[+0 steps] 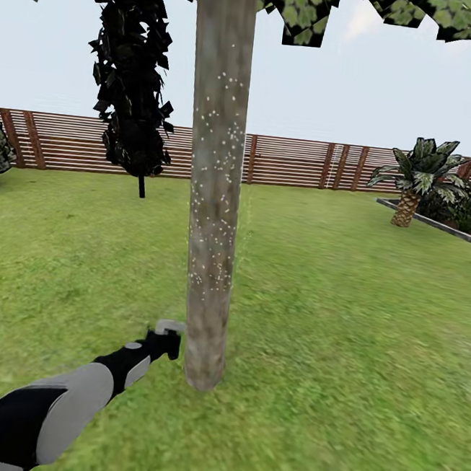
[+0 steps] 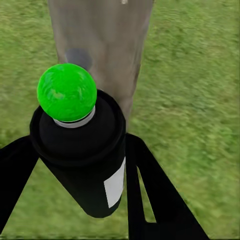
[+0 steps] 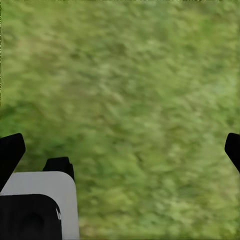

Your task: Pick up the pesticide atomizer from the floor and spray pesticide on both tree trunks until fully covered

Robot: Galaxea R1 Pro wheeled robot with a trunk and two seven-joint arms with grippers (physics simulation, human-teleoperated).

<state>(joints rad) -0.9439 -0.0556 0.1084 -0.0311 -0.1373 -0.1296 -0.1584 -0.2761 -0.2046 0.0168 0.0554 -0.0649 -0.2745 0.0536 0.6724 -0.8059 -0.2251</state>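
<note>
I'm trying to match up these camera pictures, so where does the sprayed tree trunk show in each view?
Head view: the tree trunk stands upright at centre, speckled with white droplets.
Left wrist view: blurred, just beyond the pesticide atomizer.
Right wrist view: looks down on grass.
Shared landmark: the grass.

The black spray bottle (image 2: 82, 160), white-labelled with a green top, sits upright between the left gripper's (image 2: 75, 165) fingers, close beside the grey-brown tree trunk (image 1: 213, 189), which is flecked with white droplets
</note>
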